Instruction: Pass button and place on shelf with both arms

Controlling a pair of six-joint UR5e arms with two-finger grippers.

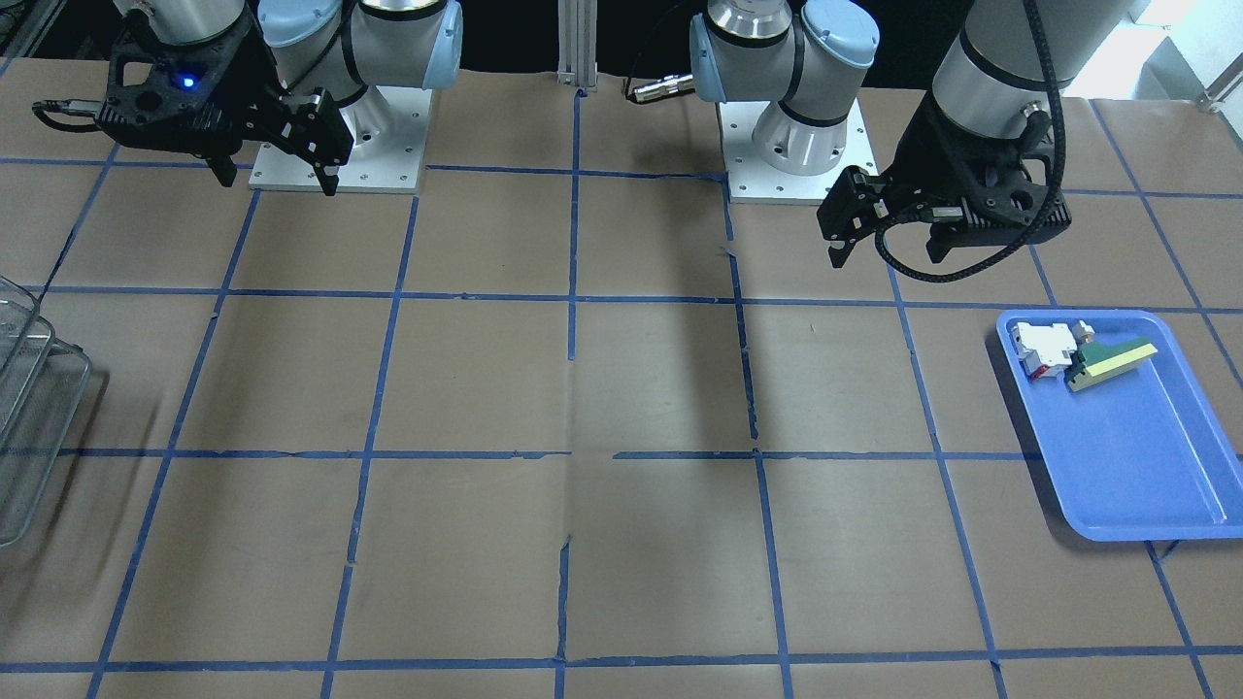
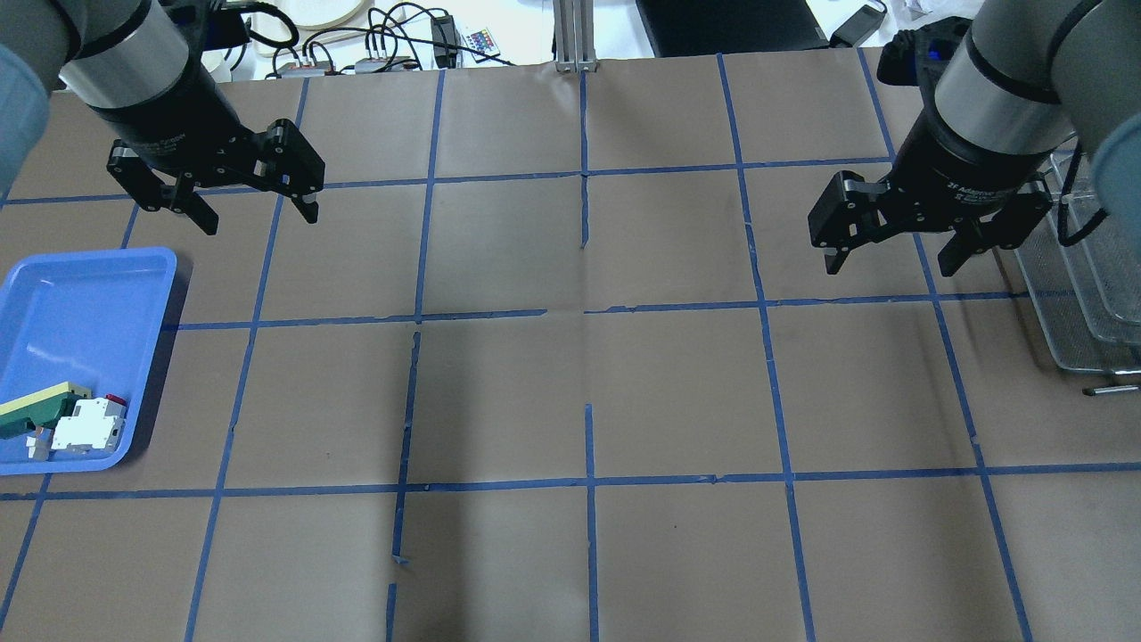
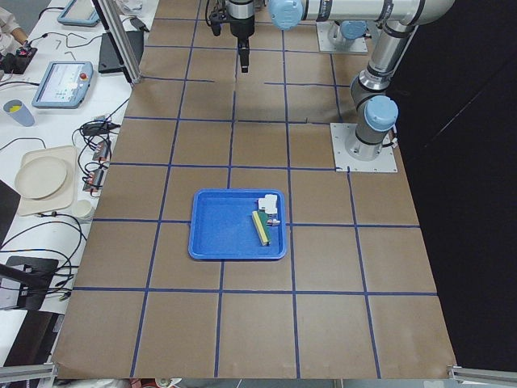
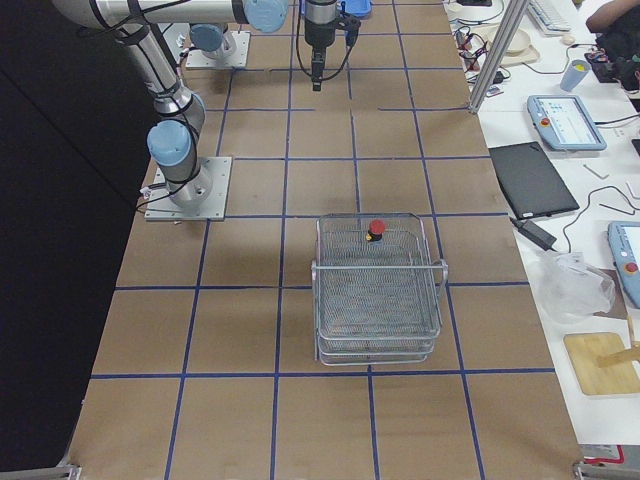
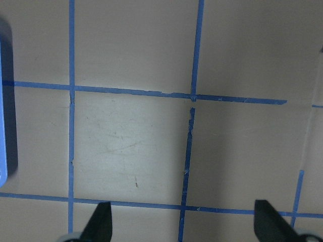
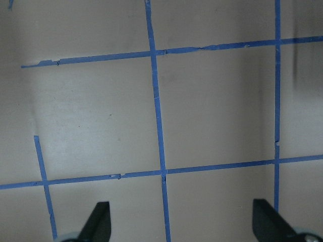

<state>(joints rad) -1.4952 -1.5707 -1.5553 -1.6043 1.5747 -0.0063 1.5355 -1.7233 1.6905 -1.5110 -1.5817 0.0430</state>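
Two pincers hung above the surface [image 2: 579,392], a flat spread of matte brown paper ruled into squares by blue tape. The left pincer [image 2: 258,218], black and angular on a silver tubular arm with pale blue joint caps, had its two fingers spread wide. Its wrist view showed only taped paper between the dark fingertips [image 5: 101,222]. The right pincer [image 2: 890,265] was splayed just as widely on the opposite side and gripped no object. Its wrist view likewise looked straight down on paper and tape.

The button [image 4: 376,229] sat in the top basket of the shelf [image 4: 380,310], close against the basket's rim on the side towards the middle of the surface. Its rounded red cap showed above a small dark body, while the collar was too small to make out. The shelf was a silver-grey wire-mesh rack with rounded corners and stacked tiers, standing at the robot's right end of the surface, just beside the right pincer in the overhead view.

At the opposite end lay a shallow blue plastic tray [image 2: 80,312] with a raised lip and rounded corners. A blocky white-and-red part [image 2: 87,425] and a green-and-yellow wedge-shaped piece [image 2: 36,406] lay touching in its corner nearest the robot. The left pincer hovered near the tray's far end, apart from it.
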